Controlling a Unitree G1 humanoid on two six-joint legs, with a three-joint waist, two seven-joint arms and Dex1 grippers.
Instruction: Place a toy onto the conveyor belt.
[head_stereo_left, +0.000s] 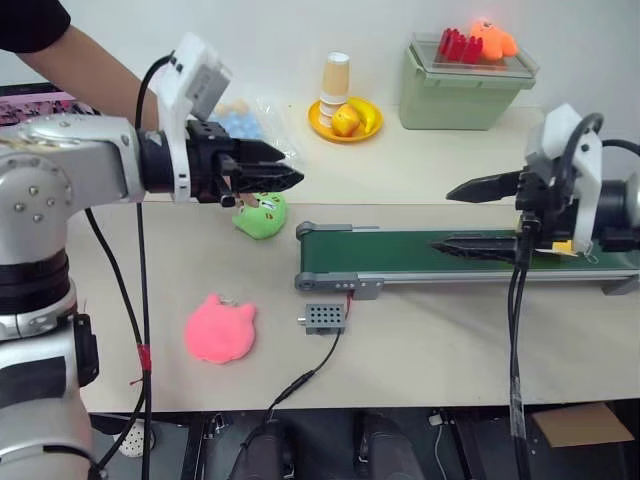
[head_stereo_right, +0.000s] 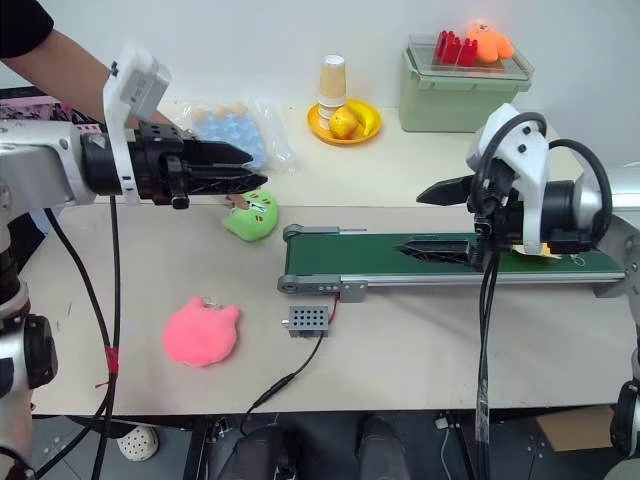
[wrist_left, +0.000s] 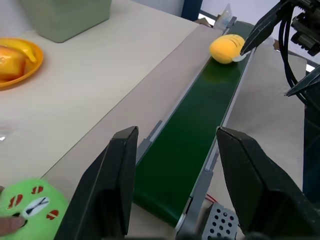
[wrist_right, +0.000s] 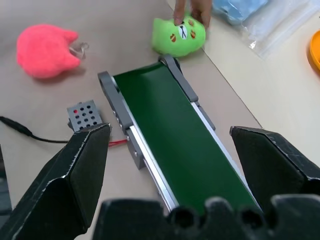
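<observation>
The toy (wrist_left: 227, 48), a yellow plush, lies on the dark green conveyor belt (head_stereo_left: 400, 252) near its right end. In the head views my right hand hides most of it. My right gripper (head_stereo_left: 443, 216) hangs above the belt, pointing left, open wide with nothing between its fingers. My left gripper (head_stereo_left: 295, 168) hovers above the table to the left of the belt's left end. It is open and holds nothing.
A person's hand (wrist_right: 192, 10) touches a lime-green plush (head_stereo_left: 261, 215) by the belt's left end. A pink plush (head_stereo_left: 220, 328) and a grey control box (head_stereo_left: 325, 318) with a cable lie in front. Behind are a fruit plate (head_stereo_left: 345, 120), a plastic bag (head_stereo_left: 240, 120) and a green bin (head_stereo_left: 465, 85).
</observation>
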